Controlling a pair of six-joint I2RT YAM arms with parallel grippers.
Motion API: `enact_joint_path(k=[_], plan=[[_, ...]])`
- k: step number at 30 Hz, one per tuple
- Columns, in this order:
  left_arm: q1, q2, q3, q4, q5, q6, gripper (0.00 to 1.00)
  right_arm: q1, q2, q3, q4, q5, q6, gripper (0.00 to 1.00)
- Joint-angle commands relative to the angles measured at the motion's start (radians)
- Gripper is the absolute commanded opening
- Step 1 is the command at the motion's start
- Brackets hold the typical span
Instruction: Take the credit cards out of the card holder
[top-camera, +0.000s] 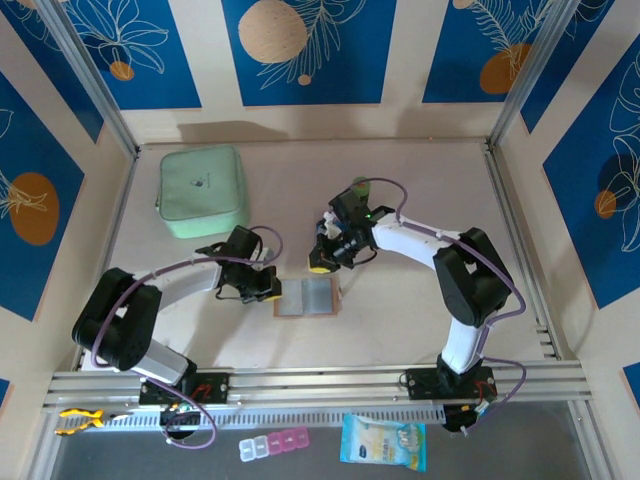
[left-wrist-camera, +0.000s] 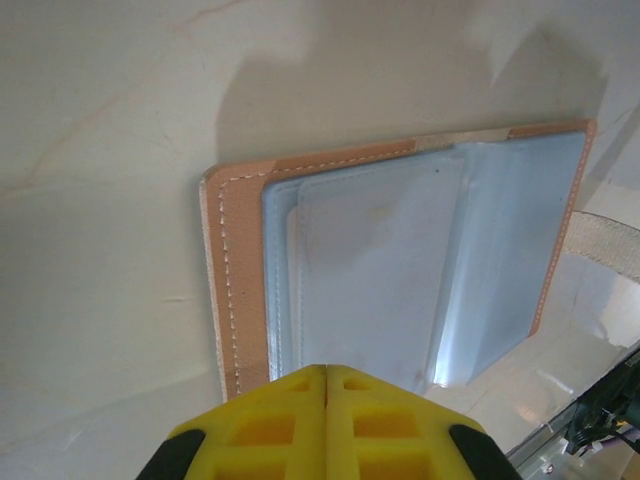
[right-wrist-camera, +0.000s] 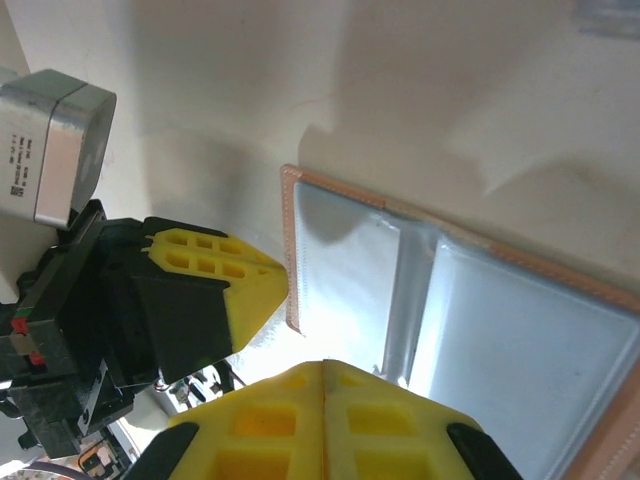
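Nearly closed claws: your left gripper (left-wrist-camera: 325, 372) at the edge of the card holder (left-wrist-camera: 400, 270), right gripper (right-wrist-camera: 323, 366) over its fold. Holder lies spread open between them; pulling the credit cards all remains, I judge.

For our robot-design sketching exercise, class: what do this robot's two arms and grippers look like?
The left arm and right arm have white links between bulky black joints, with purple cables looping alongside. The left gripper and right gripper have yellow wedge-shaped fingers with square recesses. A labelled silver block sits behind the left gripper's fingers.
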Motion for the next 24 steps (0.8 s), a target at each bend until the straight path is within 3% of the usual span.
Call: enact_joint_path(k=[1, 24], plan=[[0.009, 0.008, -0.011, -0.043, -0.027, 0.032, 0.02, 0.030, 0.000, -0.015, 0.031, -0.019, 0.046, 0.10], [0.037, 0.051, -0.035, -0.033, -0.031, 0.054, 0.00, 0.162, 0.123, 0.014, 0.022, 0.027, 0.069, 0.20]])
